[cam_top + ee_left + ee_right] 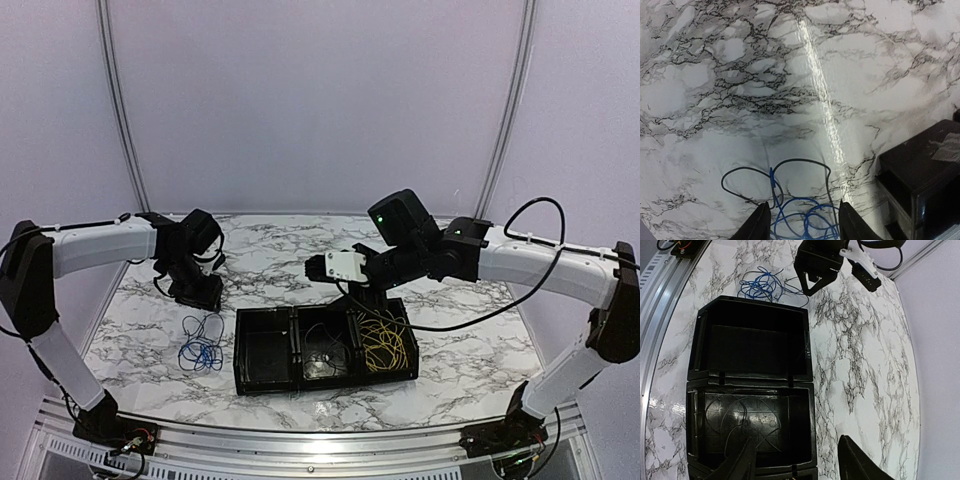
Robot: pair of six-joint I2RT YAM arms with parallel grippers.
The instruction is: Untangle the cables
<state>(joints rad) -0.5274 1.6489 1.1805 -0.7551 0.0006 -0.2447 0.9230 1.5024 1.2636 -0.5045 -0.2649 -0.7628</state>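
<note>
arms (100, 245) — white links, black joints | arm cable (545, 200) black | left gripper (802, 215) black

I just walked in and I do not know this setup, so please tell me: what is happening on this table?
Thin cables are being sorted on a marble table. The left arm's fingers stand open just above a blue cable on the table, with a thin dark loop crossing it. The right arm's fingers hang open over the middle compartment of a black tray, where a dark cable lies. A yellow cable lies in the right compartment. Neither arm holds anything.
</note>
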